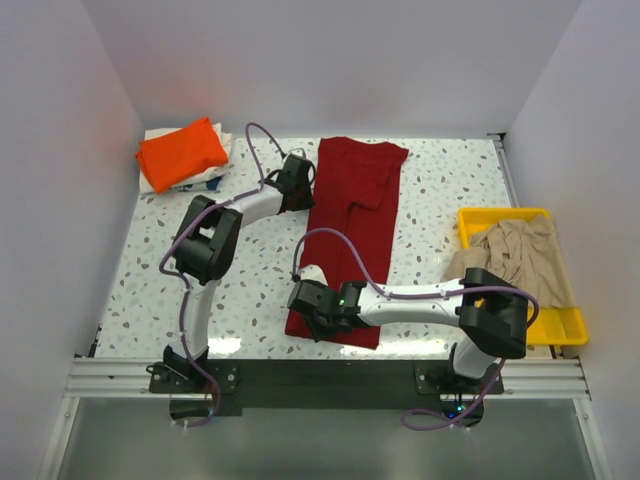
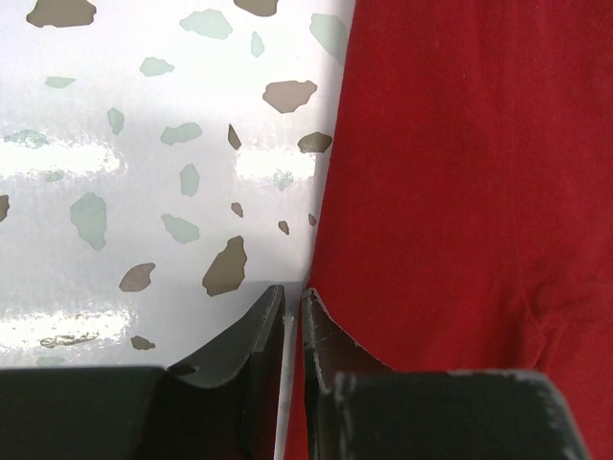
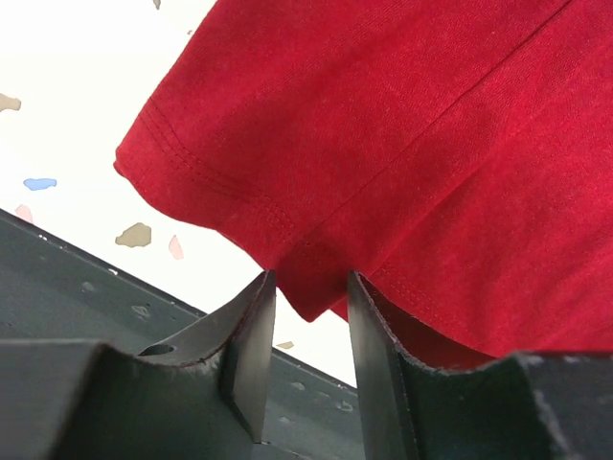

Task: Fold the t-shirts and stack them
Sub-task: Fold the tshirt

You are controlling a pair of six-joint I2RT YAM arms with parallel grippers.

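The dark red t-shirt (image 1: 355, 210) lies as a long strip down the middle of the table. My left gripper (image 1: 297, 185) sits at its left edge, far end; in the left wrist view that gripper (image 2: 292, 292) has its jaws down to a thin slit, at the red cloth's edge but not yet pinching it. My right gripper (image 1: 318, 318) is at the shirt's near left corner. In the right wrist view it (image 3: 308, 278) stands open, with the hemmed corner of the red shirt (image 3: 383, 125) hanging between the fingertips. The orange t-shirt (image 1: 182, 150) lies folded on the whitish one (image 1: 200, 182) at the far left. The beige t-shirt (image 1: 515, 255) is crumpled in the tray.
A yellow tray (image 1: 572, 322) stands at the right edge of the speckled table (image 1: 150, 280). The grey metal rail (image 3: 77, 287) runs along the near edge, just below the right gripper. White walls close in the left, far and right sides.
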